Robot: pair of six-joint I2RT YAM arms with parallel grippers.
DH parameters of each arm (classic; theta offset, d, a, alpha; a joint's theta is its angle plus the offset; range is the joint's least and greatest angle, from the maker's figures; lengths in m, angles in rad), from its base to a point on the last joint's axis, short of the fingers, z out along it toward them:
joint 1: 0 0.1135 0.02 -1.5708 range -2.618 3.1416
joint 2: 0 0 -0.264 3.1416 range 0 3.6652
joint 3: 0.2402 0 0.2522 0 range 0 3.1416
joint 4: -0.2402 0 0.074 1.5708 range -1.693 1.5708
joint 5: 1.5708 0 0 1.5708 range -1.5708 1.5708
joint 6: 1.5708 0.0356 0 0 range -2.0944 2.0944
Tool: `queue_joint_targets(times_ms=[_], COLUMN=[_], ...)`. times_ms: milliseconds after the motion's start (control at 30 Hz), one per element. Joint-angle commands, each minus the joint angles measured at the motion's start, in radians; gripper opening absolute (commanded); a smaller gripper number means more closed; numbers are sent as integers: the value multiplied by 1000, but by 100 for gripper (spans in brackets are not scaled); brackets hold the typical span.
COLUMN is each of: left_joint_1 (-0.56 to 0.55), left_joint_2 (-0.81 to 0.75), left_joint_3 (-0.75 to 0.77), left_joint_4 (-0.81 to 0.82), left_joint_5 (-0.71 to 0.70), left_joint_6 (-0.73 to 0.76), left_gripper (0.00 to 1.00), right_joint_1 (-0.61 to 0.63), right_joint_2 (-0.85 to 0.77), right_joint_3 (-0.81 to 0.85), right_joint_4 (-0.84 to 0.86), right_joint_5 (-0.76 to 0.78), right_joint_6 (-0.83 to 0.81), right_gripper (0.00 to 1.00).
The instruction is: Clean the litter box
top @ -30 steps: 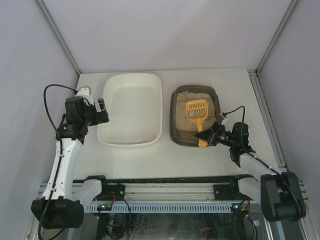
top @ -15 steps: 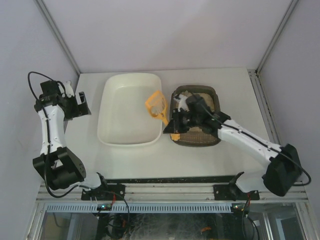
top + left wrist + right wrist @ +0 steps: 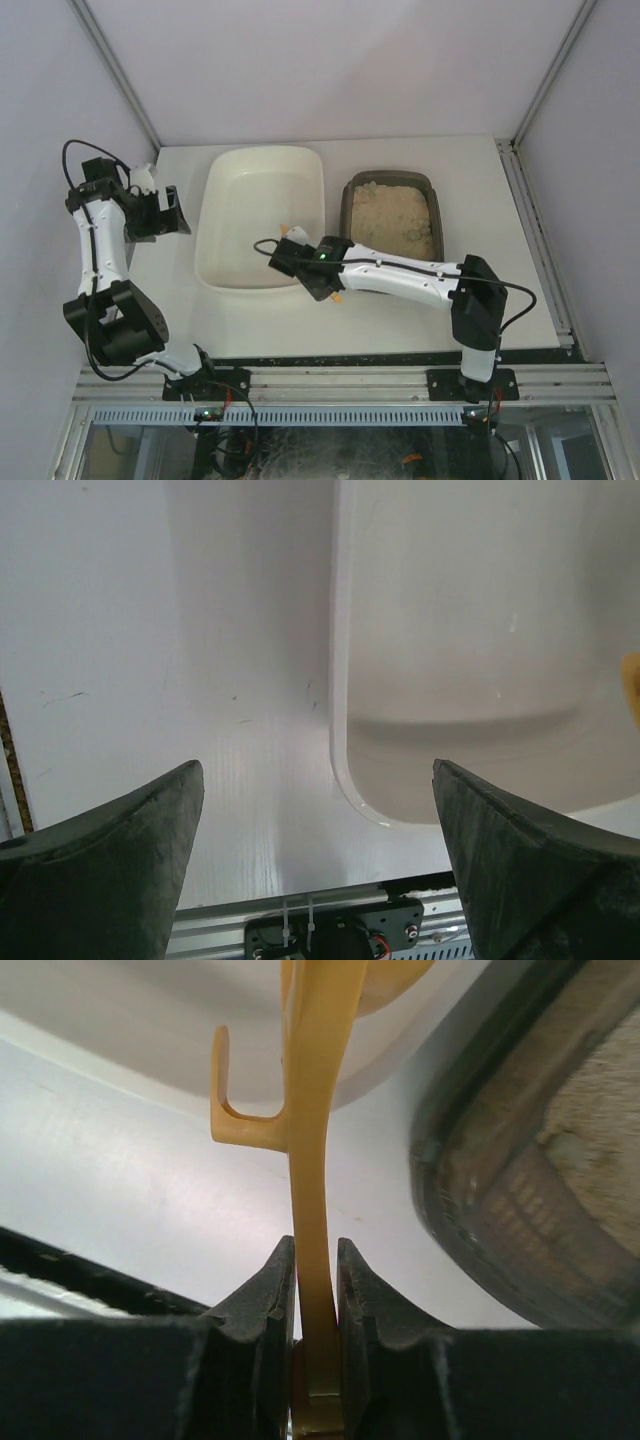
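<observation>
While the left gripper [image 3: 168, 212] hangs above the table [image 3: 400, 322] close to its left edge, its two fingers [image 3: 140, 830] are spread wide apart. Nothing is between them. The left wrist view looks down between the fingers at bare white table and a rounded corner of the white tub [image 3: 480, 630].

Just to the right of that gripper sits the big white tub [image 3: 262, 215]. It fills the middle-left part of the table and reaches almost to the back edge.

At the tub's near right corner is the right gripper [image 3: 312, 272]. Its fingers [image 3: 265, 1290] are pressed tight on the thin handle of a yellow scoop [image 3: 310, 1110]. The handle stands straight up between them in the right wrist view. The scoop's wide end is over the tub's rim, but most of it is cut off at the top, so I cannot tell what is in it.

Right beside the tub is the litter box [image 3: 346, 235], a dark tray smaller than the tub. It sits on the right half of the table, near the back edge, and it holds sandy beige litter [image 3: 393, 220].
</observation>
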State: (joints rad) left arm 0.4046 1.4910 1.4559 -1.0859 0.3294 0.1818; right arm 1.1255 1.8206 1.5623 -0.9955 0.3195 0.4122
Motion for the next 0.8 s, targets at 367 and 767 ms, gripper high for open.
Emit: queue_joint_targets(times_ms=[367, 767], left_joint_1=[5, -70], left_joint_2=[-7, -110], left_joint_3=[62, 39], left_joint_4=[-66, -8], left_joint_5=[141, 123], left_joint_6=[92, -159], left_gripper=[100, 100], right_joint_1=[135, -196], right_joint_2=[32, -242], right_joint_3=[131, 40], right_joint_4=[-138, -351], right_joint_5=[484, 174], right_joint_6=[-92, 36], right_gripper=[0, 0])
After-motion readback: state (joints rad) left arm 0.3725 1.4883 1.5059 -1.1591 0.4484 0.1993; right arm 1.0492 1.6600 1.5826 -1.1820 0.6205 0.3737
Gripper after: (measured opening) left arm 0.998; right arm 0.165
